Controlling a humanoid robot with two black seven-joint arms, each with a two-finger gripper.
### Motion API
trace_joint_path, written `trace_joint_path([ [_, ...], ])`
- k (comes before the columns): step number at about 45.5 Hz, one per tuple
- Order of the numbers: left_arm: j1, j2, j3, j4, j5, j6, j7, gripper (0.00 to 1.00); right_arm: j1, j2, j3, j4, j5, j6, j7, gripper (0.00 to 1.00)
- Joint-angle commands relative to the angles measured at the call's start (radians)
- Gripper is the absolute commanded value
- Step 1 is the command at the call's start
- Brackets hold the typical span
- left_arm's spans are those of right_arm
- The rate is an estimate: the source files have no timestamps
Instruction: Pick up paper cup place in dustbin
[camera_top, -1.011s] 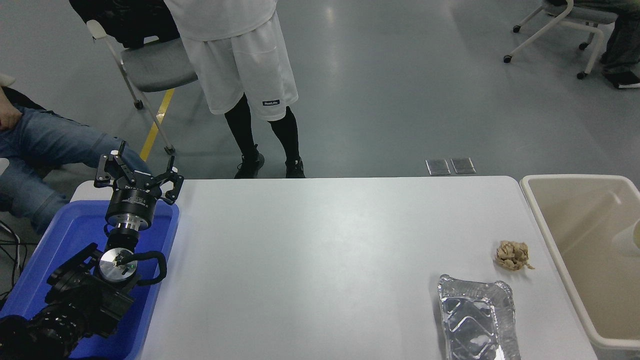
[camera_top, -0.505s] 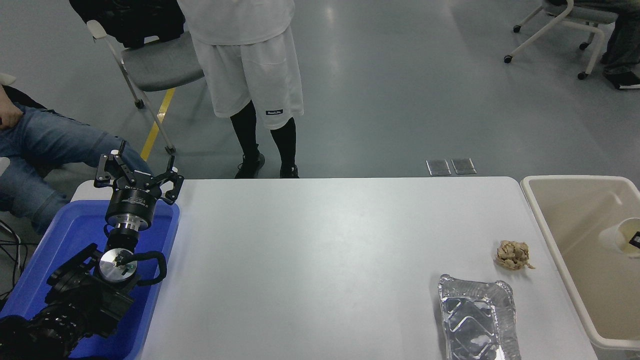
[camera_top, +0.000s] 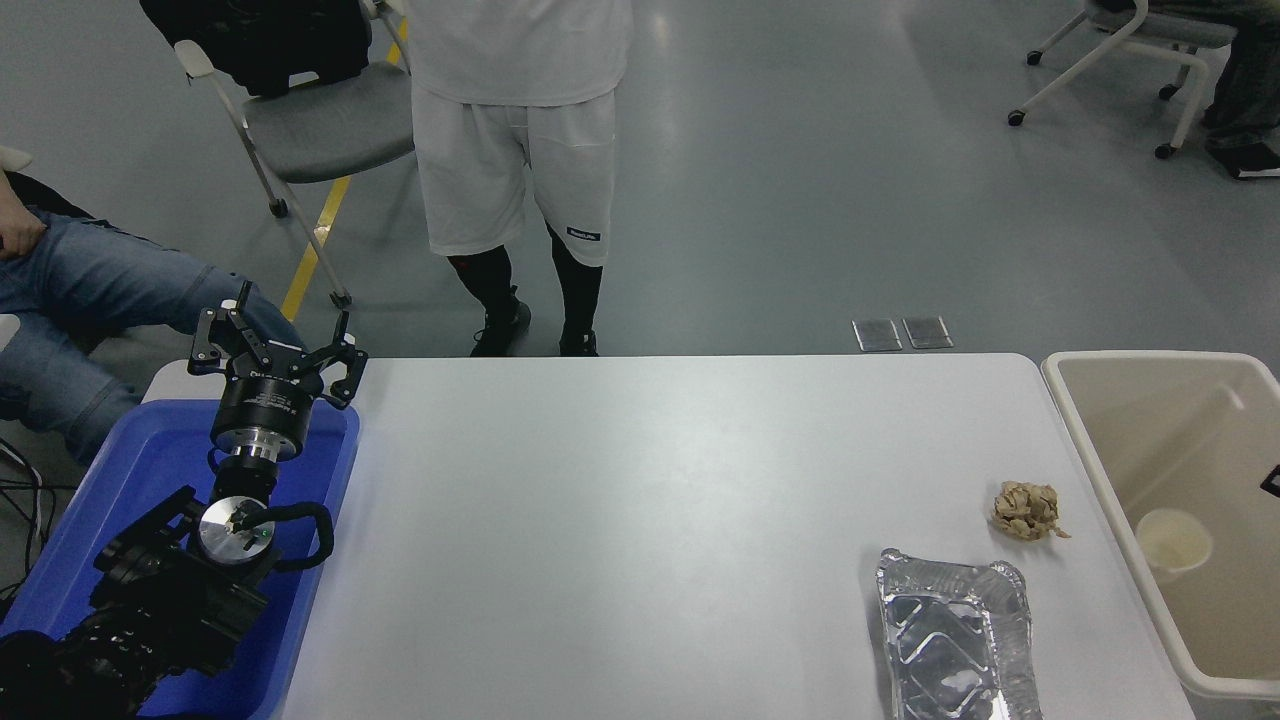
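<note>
The paper cup is now falling into the dustbin with its cream mouth facing up toward the camera. 0.5 s ago it hung higher and further right in the bin, with a black fingertip showing at its mouth; 1.0 s ago only its edge showed at the picture's right border. So the cup has dropped free and no longer touches any gripper.

The right gripper shows only as a small black sliver at the right edge, above and to the right of the cup and apart from it. Too little of it is in view to tell whether its fingers are spread or pressed together.

The left gripper is parked at the lower left over the blue tray, its fingers spread wide and holding nothing, just as in both earlier frames. It is well apart from the cup, across the whole width of the white table.

On the table, the tan paper wad and the foil tray lie where they did before, near the dustbin's left rim. The person in white shorts at the far side has shifted a little to the right since the earlier frames.
</note>
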Motion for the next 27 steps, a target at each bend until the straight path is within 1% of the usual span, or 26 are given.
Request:
trace_joint_path([
  [1, 0.000, 0.000, 0.000, 0.000, 0.000, 0.000, 0.000, 0.99, 0.009, 0.001, 0.000, 0.002, 0.001, -0.027, 0.000, 1.00],
  [11, 0.000, 0.000, 0.000, 0.000, 0.000, 0.000, 0.000, 0.99, 0.058, -0.005, 0.000, 0.008, 0.001, -0.014, 0.000, 1.00],
  [16, 0.000, 0.000, 0.000, 0.000, 0.001, 0.000, 0.000, 0.99, 0.070, -0.008, -0.001, 0.025, -0.017, -0.010, -0.001, 1.00],
  [19, 0.000, 0.000, 0.000, 0.000, 0.000, 0.000, 0.000, 0.99, 0.105, -0.015, -0.019, 0.055, -0.025, 0.016, -0.001, 1.00],
  [23, 0.000, 0.000, 0.000, 0.000, 0.001, 0.000, 0.000, 0.99, 0.178, -0.054, -0.035, 0.139, -0.068, 0.062, -0.001, 1.00],
  [27, 0.000, 0.000, 0.000, 0.000, 0.001, 0.000, 0.000, 0.99, 0.234, -0.100, -0.044, 0.235, -0.102, 0.073, -0.001, 1.00],
])
